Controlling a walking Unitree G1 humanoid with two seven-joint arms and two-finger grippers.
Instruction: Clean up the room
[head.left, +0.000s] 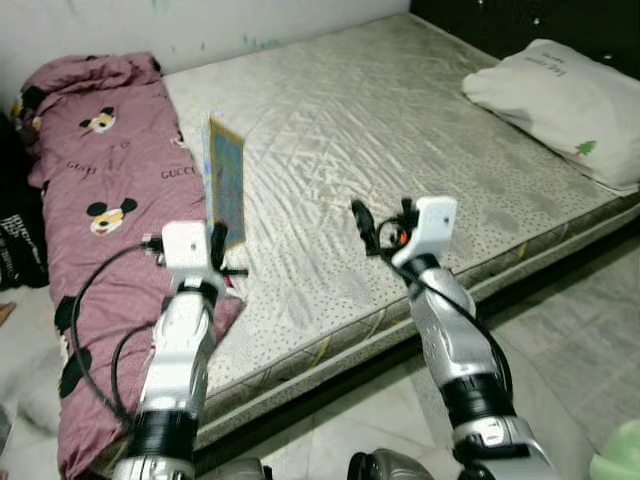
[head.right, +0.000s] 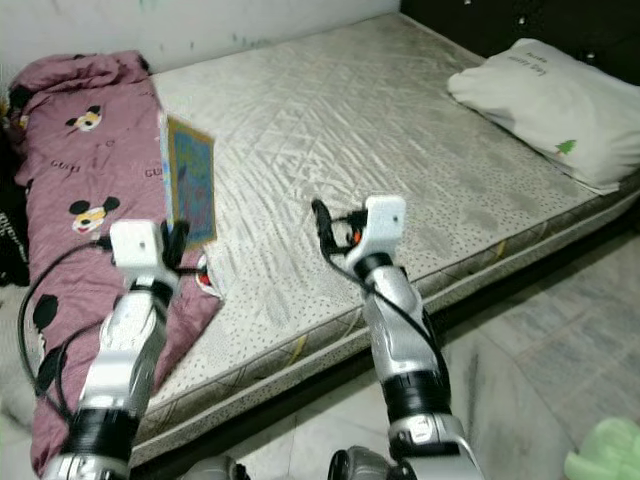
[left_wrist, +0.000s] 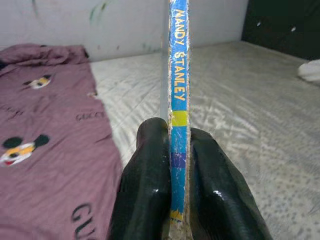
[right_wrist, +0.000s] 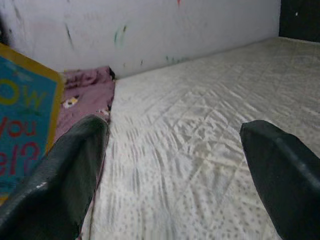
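The left gripper (left_wrist: 175, 175) grasps a book (head.left: 227, 180) by its spine, upright above the mattress (head.left: 400, 150) beside the blanket (head.left: 100, 200), likely to carry it off; the right gripper (right_wrist: 170, 165) hovers released nearby

Pinks and creams on the bed, one bright blue book above it.

The mattress (head.left: 400, 130) is pale cream, quilted in diamonds with a fine dark speckle toward its edges. Along its far-left side lies a dusty-pink blanket (head.left: 100, 190) printed with black-eared cartoon mouse faces and dark lettering. Held above the mattress just beside that blanket, the book (head.left: 227, 180) shows a teal-blue cover edged in yellow, its spine (left_wrist: 178, 100) blue with yellow letters and a yellow-green band. At the mattress's far-right end the pillow (head.left: 560, 95) is off-white with a small green tree mark. The gripper fingers (left_wrist: 145, 185) are glossy black; the floor (head.left: 570, 330) beside the mattress is grey-veined marble.
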